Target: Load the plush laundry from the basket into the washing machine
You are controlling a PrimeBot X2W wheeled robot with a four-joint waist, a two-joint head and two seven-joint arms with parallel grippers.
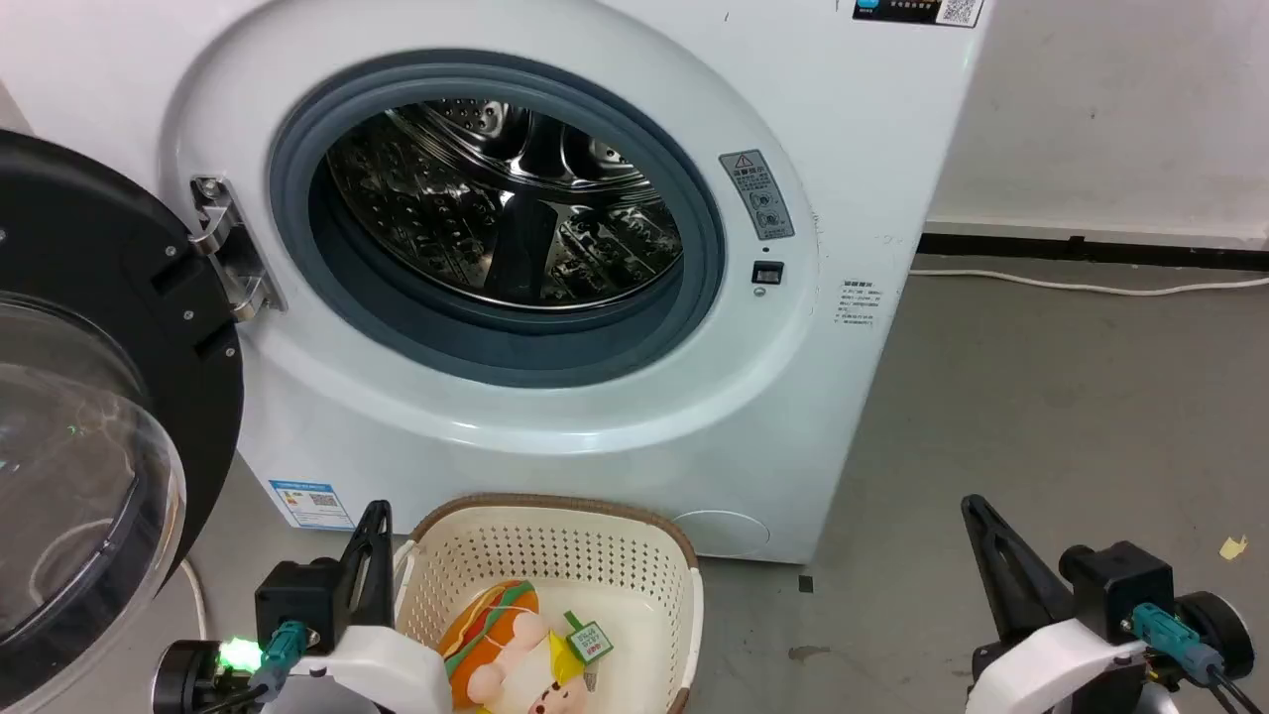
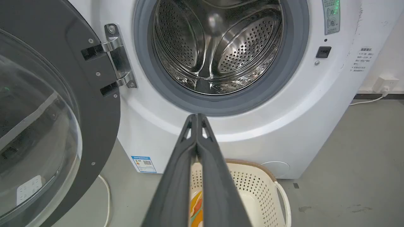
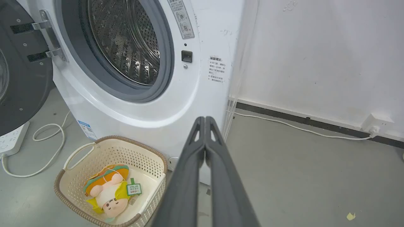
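Observation:
The plush laundry (image 1: pixel 511 650) (image 3: pixel 109 190) lies inside the cream basket (image 1: pixel 555 540) (image 3: pixel 126 148) on the floor, its green-white tag beside it. Behind the basket stands the white washing machine (image 1: pixel 555 436) (image 2: pixel 252 132) (image 3: pixel 132 113) with its black-framed glass door (image 1: pixel 89 446) (image 2: pixel 47 126) swung open to the left and the steel drum (image 1: pixel 506 203) (image 2: pixel 217 47) bare. My left gripper (image 1: pixel 377 516) (image 2: pixel 197 117) is shut, empty, just left of the basket. My right gripper (image 1: pixel 974 506) (image 3: pixel 205 119) is shut, empty, well right of the basket over the floor.
A white cable (image 1: pixel 1081 286) runs along the floor by the wall's dark skirting on the right. A power strip (image 3: pixel 11 138) and looped cord (image 3: pixel 47 151) lie under the open door. The grey floor (image 1: pixel 1041 426) spreads right of the washer.

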